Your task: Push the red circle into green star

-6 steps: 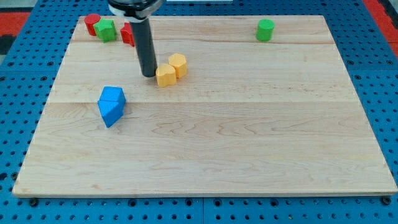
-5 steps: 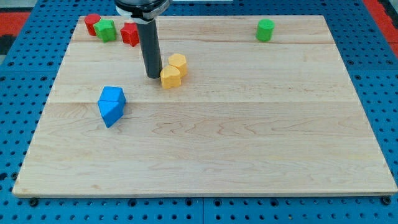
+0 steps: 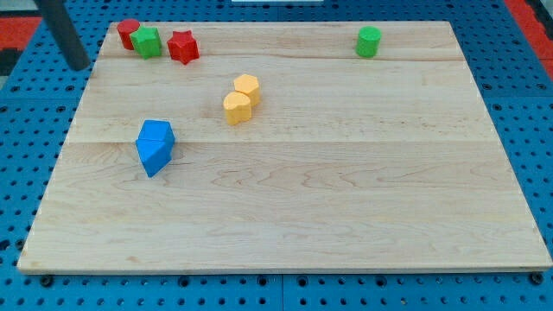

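Note:
The red circle (image 3: 128, 32) sits at the board's top left corner, touching the green star (image 3: 147, 41) just to its right. A red star (image 3: 182, 47) lies a little right of the green star. My tip (image 3: 79, 66) is off the board's left edge, left of and slightly below the red circle, apart from all blocks.
Two yellow blocks (image 3: 241, 98) touch each other near the upper middle. Two blue blocks (image 3: 155, 145) sit together at the left middle. A green cylinder (image 3: 368, 41) stands at the top right. The wooden board (image 3: 346, 190) lies on a blue pegboard.
My tip has moved from beside the yellow blocks to the far upper left, off the board. The lower yellow block has shifted slightly right.

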